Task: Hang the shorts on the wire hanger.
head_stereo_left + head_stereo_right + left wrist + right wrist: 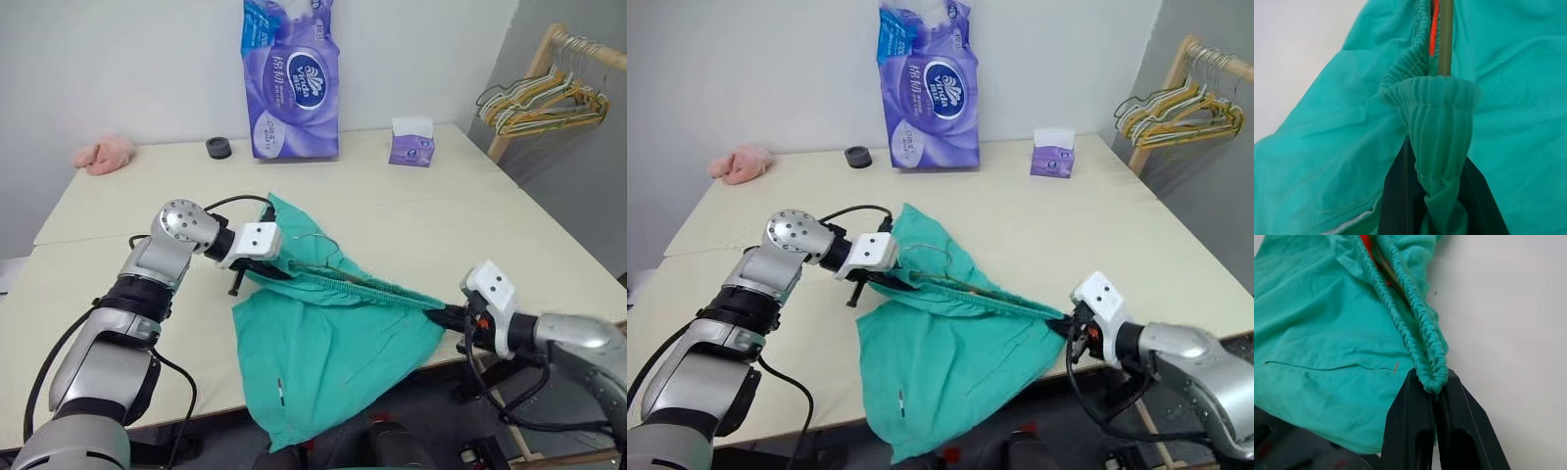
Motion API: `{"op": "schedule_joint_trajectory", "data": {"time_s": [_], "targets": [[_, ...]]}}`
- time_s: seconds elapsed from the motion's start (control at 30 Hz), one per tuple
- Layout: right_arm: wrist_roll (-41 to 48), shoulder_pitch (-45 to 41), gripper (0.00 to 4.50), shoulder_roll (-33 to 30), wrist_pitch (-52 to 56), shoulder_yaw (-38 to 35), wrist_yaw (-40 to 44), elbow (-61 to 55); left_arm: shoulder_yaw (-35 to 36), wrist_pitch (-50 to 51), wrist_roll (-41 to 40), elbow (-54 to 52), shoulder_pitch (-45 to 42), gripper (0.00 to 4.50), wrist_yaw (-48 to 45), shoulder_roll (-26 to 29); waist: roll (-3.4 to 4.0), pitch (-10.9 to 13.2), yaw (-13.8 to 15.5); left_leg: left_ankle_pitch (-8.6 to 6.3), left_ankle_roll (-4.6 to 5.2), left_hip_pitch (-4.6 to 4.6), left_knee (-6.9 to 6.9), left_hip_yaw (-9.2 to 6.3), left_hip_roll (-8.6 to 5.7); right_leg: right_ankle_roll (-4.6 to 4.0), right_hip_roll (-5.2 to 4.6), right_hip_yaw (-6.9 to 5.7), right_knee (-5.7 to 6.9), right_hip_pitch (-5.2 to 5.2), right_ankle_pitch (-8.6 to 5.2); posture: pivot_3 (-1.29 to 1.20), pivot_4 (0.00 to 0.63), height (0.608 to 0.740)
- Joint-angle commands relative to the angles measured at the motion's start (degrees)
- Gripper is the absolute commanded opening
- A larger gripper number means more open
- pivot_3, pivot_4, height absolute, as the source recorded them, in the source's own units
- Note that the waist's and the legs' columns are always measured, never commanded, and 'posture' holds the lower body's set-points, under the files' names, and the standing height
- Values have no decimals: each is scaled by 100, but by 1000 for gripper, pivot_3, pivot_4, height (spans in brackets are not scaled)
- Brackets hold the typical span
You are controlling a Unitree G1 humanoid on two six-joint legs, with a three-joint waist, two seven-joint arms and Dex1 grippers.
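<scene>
A: Where are the shorts (323, 338) against the grippers?

B: Strung between them. The left gripper (263, 266) is pinched on one end of the gathered waistband, the right gripper (453, 315) on the other, so the band runs taut from left to right, sloping down towards the table's near edge.

A: And the wire hanger (1445, 36)?

B: Its thin rod runs inside the waistband; the hook (927, 257) curls over the cloth just beside the left gripper.

A: What else is around?

B: Far side, left to right: a pink cloth lump (104, 153), a black ring (218, 148), a purple tissue pack (291, 78), a small tissue box (411, 143), then a rack of hangers (539, 101) off the table.

A: Room?

B: The beige table (509, 235) lies bare between them; the shorts' legs droop over the near edge.
</scene>
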Motion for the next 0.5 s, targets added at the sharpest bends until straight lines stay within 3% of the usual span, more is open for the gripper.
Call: {"op": "schedule_joint_trajectory", "data": {"time_s": [0.03,0.13,0.33,0.5], "targets": [[-185,-702,59,-236,5,436,185,56,8,95,129,-494,-11,0,309,-92,-1,-1,-9,0,0,-1,0,-1,3,0,2,-1,-2,0,0,-198,37,740],[-475,-1509,59,-291,-65,1144,353,264,-83,103,320,-788,89,0,528,-175,0,-1,-26,0,0,-3,-2,2,3,-1,2,4,-1,-5,0,-199,36,740],[-751,-2471,59,-200,-143,1800,679,545,-167,144,584,-955,218,0,914,-264,0,-1,-44,0,0,-5,-1,3,1,-2,-3,5,-1,-7,1,-190,36,740],[-937,-2715,59,-239,-215,1994,855,652,-167,196,617,-970,307,0,1086,-354,0,-1,-12,0,0,-8,0,-2,1,-2,-6,0,-4,-7,1,-186,36,740]]}}
